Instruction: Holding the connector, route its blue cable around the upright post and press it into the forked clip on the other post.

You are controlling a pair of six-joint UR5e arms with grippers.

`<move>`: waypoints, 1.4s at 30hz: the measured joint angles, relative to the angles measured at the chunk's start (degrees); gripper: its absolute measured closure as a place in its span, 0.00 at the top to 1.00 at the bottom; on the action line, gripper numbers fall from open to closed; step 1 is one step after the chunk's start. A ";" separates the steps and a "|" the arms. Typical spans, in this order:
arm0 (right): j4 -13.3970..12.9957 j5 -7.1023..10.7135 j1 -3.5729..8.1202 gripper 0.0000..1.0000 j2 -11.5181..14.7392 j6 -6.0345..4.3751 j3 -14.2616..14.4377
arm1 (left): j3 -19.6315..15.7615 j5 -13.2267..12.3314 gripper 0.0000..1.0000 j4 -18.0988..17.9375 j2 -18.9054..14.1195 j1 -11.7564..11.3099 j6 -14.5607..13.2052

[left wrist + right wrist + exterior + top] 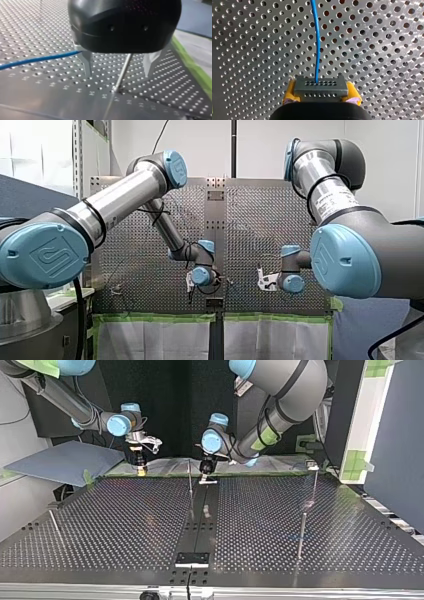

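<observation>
Across the top view, a thin rod (55, 527) stands at the far left. Next, our right gripper (140, 467) pinches the connector (320, 87) between yellow pads (289, 92); its blue cable (317, 37) runs off over the perforated table (249, 50). Mid-table, an upright post (190, 482) rises just ahead of our left gripper (117, 66), framed by its spread metal fingers (86, 62). Rightward stand a far post (315, 485) and a near post (302, 532).

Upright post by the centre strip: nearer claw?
Left. My left claw has the post between its fingers; my right claw, holding the connector, is off at the top view's left.
</observation>
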State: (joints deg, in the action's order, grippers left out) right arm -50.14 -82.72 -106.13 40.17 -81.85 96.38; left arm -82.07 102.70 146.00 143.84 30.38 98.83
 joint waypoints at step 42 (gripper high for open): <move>0.82 0.01 0.00 0.00 -0.01 0.34 0.00 | -9.23 6.57 1.00 1.92 -3.07 5.13 -2.68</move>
State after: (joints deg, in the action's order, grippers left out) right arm -49.32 -82.71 -106.13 40.16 -81.51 96.39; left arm -91.30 109.27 147.92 140.76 35.51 96.15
